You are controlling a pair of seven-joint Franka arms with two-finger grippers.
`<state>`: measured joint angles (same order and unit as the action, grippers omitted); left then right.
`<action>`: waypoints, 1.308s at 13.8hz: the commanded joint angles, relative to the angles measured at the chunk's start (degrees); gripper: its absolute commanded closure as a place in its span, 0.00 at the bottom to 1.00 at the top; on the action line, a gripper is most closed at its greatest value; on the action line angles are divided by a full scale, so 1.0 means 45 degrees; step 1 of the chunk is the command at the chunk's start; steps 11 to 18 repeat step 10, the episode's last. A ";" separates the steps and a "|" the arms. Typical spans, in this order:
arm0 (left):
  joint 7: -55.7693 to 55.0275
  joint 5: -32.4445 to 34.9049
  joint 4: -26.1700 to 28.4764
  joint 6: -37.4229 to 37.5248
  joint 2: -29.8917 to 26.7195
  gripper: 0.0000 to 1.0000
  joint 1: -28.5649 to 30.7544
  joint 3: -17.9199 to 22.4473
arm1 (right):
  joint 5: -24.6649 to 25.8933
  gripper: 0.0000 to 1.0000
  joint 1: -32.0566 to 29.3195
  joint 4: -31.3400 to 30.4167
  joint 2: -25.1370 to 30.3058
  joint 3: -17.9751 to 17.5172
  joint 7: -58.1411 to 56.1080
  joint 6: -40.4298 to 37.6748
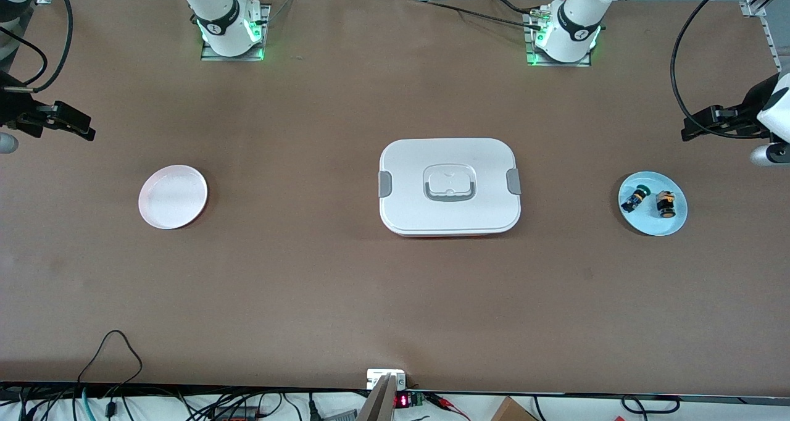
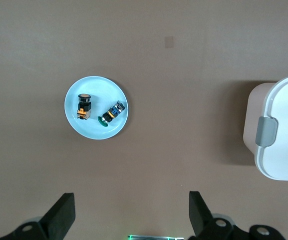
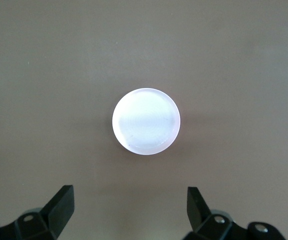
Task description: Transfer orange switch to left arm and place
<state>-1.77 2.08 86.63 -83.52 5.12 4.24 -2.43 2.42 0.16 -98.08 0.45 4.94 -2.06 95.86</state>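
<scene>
The orange switch (image 1: 665, 204) lies on a light blue plate (image 1: 653, 226) toward the left arm's end of the table, beside a blue and green switch (image 1: 634, 199). In the left wrist view the orange switch (image 2: 83, 106) is well clear of my left gripper (image 2: 131, 202), which is open and empty. In the front view the left gripper (image 1: 690, 129) hangs over the table beside that plate. The white box (image 1: 449, 186) sits mid-table, lid on. My right gripper (image 1: 85, 131) is open and empty over the table near a pink plate (image 1: 173, 197).
The pink plate (image 3: 146, 121) is empty and lies toward the right arm's end of the table. The box's edge with a grey clip (image 2: 266, 131) shows in the left wrist view. Cables run along the table edge nearest the front camera.
</scene>
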 commanded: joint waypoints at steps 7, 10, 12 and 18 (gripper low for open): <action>-0.0173 0.0105 -0.0443 0.0123 0.0209 0.00 -0.0044 -0.0046 | -0.0166 0.00 -0.0095 0.0468 -0.0177 -0.0102 -0.0128 -0.0207; -0.0173 0.0125 -0.0423 0.0104 0.0209 0.00 -0.0044 -0.0046 | -0.0185 0.00 -0.0114 0.0546 -0.0216 -0.0102 -0.0128 -0.0188; -0.0173 0.0125 -0.0423 0.0104 0.0209 0.00 -0.0044 -0.0046 | -0.0185 0.00 -0.0114 0.0546 -0.0216 -0.0102 -0.0128 -0.0188; -0.0173 0.0125 -0.0423 0.0104 0.0209 0.00 -0.0044 -0.0046 | -0.0185 0.00 -0.0114 0.0546 -0.0216 -0.0102 -0.0128 -0.0188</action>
